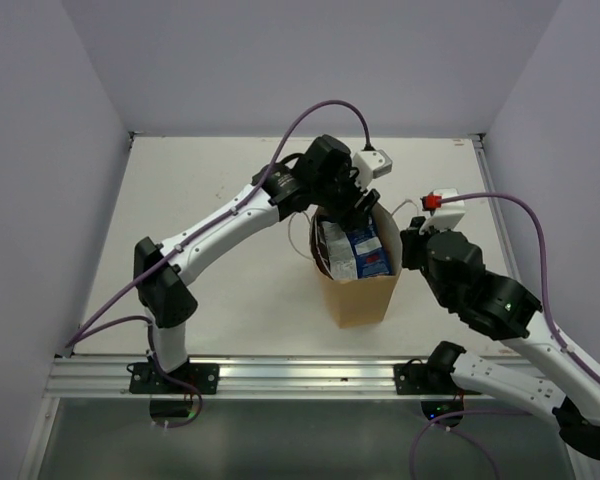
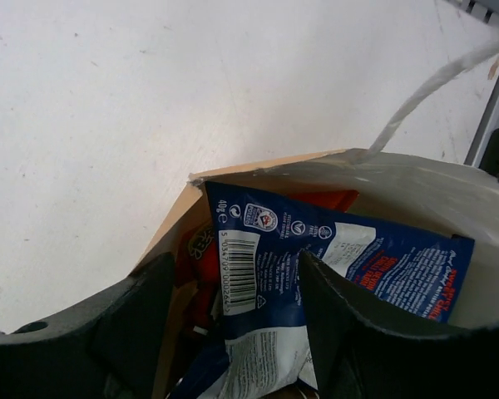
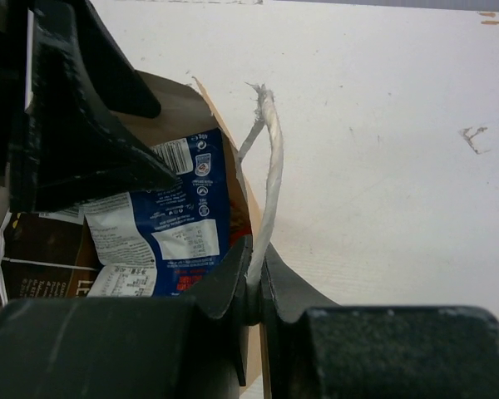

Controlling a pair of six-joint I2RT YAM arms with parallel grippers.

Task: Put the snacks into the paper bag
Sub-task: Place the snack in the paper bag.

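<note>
clamping the paper bag's white cord handle in right gripper (image 3: 254, 278), straddling a blue-white packet (image 2: 374, 268), seemingly ungripped, with left gripper (image 2: 233, 270) spread wide.

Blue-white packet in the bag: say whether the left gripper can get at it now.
Probably yes: the open left gripper straddles the blue-white packet at the paper bag's mouth, nothing between.

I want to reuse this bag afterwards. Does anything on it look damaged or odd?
Yes. The white cord handle next to the right gripper looks frayed at its top bend. The paper bag also has a ragged, torn-looking rim edge just beside it.
</note>
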